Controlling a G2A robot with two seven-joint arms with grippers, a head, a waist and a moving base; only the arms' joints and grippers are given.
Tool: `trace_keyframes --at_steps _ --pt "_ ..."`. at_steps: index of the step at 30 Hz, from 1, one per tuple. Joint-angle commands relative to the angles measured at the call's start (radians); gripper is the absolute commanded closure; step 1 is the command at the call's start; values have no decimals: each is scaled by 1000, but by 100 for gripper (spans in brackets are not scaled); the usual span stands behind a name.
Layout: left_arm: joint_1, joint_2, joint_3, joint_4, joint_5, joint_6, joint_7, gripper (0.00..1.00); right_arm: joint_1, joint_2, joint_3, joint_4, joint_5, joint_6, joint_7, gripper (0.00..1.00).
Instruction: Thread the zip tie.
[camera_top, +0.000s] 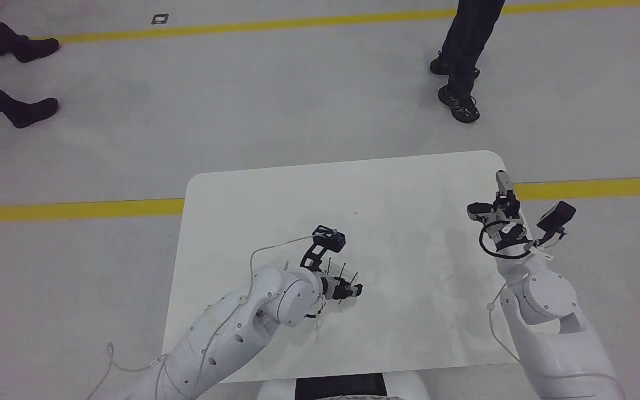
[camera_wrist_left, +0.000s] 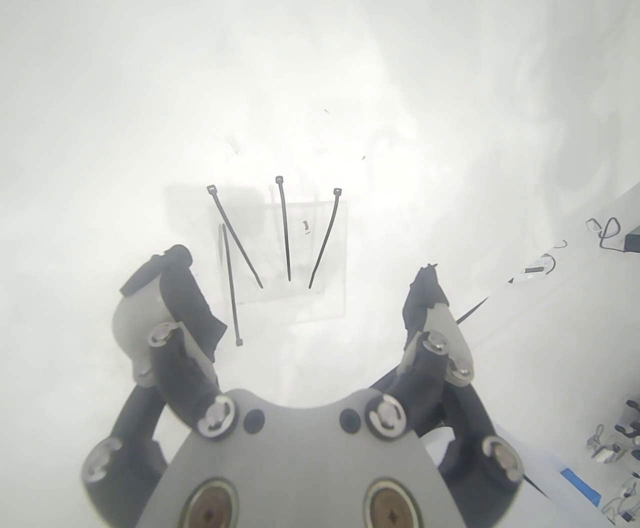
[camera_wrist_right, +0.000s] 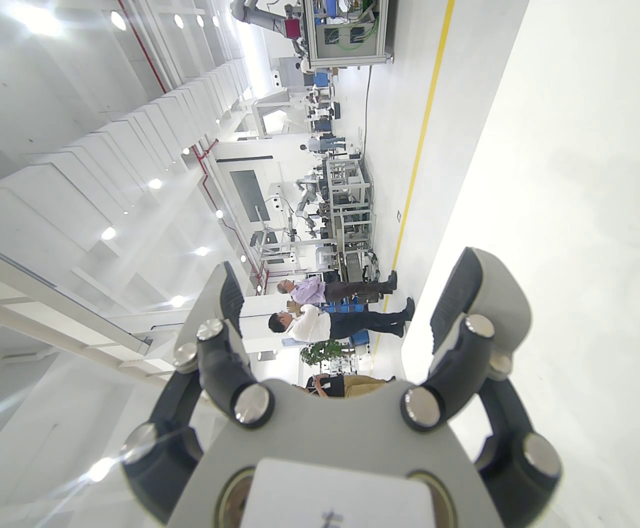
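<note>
Left end effector (camera_wrist_left: 300, 272) spread above the white worktop (camera_wrist_left: 100, 150); four thin black plastic zip ties (camera_wrist_left: 284, 230) lie flat just ahead of it. Suggest pinching the nearest tie (camera_wrist_left: 230, 285) mid-strap, leaving head and tip free for threading. Right end effector (camera_wrist_right: 345, 275) spread too, well away from it

Glossy white arms (camera_top: 235, 325), left tool (camera_wrist_left: 299, 264) grey-plated with silver screws (camera_wrist_left: 216, 417) (black-padded fingers (camera_wrist_left: 187, 295)), perhaps a thin white cable (camera_top: 275, 244).

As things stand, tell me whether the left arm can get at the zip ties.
Probably yes. The left gripper is open and empty, pointed at the zip ties, which lie loose on the white table just ahead of it. Nothing stands between them.
</note>
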Motion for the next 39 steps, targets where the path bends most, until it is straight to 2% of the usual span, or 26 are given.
trace_keyframes --at_steps 1,5,14,18,19,20,21,22,23,30,39 --pt "0 0 0 0 0 0 0 0 0 0 0 0 0 0 0 0" --pt "7 0 17 -4 38 -4 19 0 0 0 0 0 0 0 0 0" --pt "8 0 18 -4 42 -6 24 0 0 0 0 0 0 0 0 0" --pt "20 1 30 -14 81 0 37 0 0 0 0 0 0 0 0 0" --pt "22 1 28 -17 85 0 31 15 0 0 0 0 0 0 0 0" --pt "25 1 26 -23 90 0 25 20 0 0 0 0 0 0 0 0" --pt "27 1 25 -29 98 0 22 29 0 0 0 0 0 0 0 0" --pt "30 1 24 -33 106 0 18 47 0 0 0 0 0 0 0 0" --pt "33 0 23 -38 116 0 14 51 0 0 0 0 0 0 0 0" --pt "55 -5 7 -68 166 0 -6 71 0 0 0 0 0 0 0 0" --pt "42 -22 10 -23 167 0 -5 73 0 0 0 0 0 0 0 0"
